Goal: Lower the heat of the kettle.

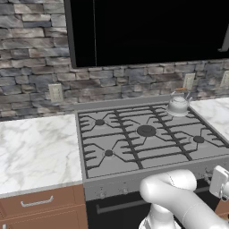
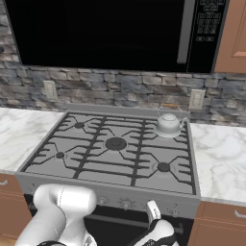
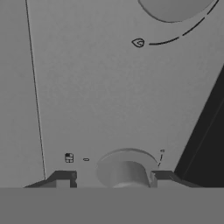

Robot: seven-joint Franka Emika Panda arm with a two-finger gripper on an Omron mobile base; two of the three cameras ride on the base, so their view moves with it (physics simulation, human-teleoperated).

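Observation:
The kettle is small and silvery-white and stands upright on the stove's back right burner. Low in front of the stove, my gripper faces the grey control panel. A round grey knob sits between its two dark fingertips. The right fingertip is at the knob's edge, while the left fingertip stands a little apart from it. The jaws are open around the knob. In the right base view my hand points at the stove's front, below the front right burner.
A second knob with a small flame mark beside it shows on the panel. The dark oven door lies to one side. Marble counters flank the stove, and a black microwave hangs above.

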